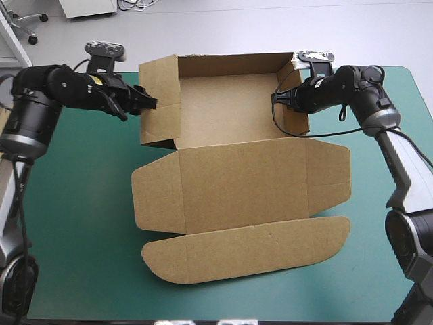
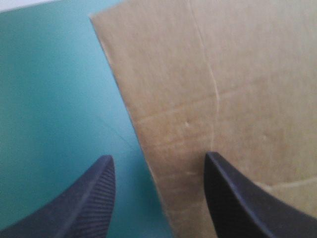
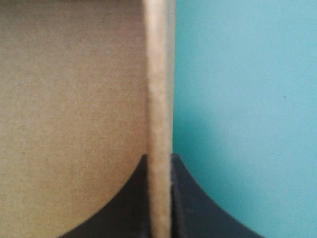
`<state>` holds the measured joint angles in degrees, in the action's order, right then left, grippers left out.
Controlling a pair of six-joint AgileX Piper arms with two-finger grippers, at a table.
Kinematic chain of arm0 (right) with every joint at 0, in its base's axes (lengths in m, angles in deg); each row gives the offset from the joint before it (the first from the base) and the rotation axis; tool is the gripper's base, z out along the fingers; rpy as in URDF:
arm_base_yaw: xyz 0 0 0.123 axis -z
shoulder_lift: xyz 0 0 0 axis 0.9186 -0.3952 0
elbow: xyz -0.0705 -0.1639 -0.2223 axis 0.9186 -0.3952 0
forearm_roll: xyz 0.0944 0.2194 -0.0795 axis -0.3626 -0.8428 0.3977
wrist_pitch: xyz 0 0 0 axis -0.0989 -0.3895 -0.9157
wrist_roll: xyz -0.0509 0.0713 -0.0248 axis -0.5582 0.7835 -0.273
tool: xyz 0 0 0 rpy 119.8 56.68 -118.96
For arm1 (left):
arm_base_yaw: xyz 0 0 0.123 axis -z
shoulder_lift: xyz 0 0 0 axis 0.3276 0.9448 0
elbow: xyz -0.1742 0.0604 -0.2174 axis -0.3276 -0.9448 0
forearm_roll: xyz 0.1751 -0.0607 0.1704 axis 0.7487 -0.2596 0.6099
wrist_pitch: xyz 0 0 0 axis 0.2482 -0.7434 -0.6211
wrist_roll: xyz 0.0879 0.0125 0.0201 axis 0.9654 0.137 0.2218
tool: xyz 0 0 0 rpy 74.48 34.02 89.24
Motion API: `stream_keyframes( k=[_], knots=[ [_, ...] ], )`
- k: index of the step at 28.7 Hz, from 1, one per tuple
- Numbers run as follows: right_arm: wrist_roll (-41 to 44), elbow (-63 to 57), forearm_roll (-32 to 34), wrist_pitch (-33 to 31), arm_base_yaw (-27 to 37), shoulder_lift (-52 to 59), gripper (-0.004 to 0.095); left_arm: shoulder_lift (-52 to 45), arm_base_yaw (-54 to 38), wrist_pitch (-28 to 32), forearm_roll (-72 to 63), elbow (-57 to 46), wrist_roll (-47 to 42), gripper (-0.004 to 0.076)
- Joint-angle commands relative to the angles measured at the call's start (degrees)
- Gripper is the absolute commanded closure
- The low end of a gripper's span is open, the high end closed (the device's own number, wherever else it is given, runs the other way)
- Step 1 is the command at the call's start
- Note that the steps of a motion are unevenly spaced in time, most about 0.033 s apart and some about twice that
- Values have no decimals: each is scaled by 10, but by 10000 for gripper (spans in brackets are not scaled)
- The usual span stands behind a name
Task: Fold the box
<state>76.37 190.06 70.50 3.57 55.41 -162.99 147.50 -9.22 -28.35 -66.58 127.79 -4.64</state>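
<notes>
The teal-green covered desk carries the brown cut-board box at its middle, far walls raised, lid flat toward me. My right tool pinches the right wall's edge. My left tool stands spread above the left wall's edge.

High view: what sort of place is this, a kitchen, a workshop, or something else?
Probably a robotics lab or test bench: a table with a teal-green cover, and a robot's left gripper and right gripper reaching in from either side to the raised walls of a brown box.
</notes>
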Motion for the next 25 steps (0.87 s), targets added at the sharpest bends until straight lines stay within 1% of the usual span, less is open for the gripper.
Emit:
stream_keyframes(
  k=[1,6,9,12,17,19,20,25],
  knots=[
    [0,24,-28,22,2,32,922,-67,-56,46,-6,27,-8,328],
    [-5,24,-41,27,2,32,922,-85,-165,22,-17,27,-8,328],
    [-12,24,-61,33,2,32,922,-85,-229,16,-55,9,8,328],
    [-16,24,-82,43,2,32,922,-85,-279,25,-97,-28,23,327],
    [-20,24,-94,51,2,32,922,-85,-347,55,-166,-130,58,328],
    [-24,24,-99,51,2,32,922,-85,-363,73,-236,-183,94,328],
    [-27,24,-108,53,2,32,922,-79,-367,80,-306,-229,132,328],
    [-29,24,-110,53,2,28,922,-36,-367,75,-518,-331,251,328]
  ],
)
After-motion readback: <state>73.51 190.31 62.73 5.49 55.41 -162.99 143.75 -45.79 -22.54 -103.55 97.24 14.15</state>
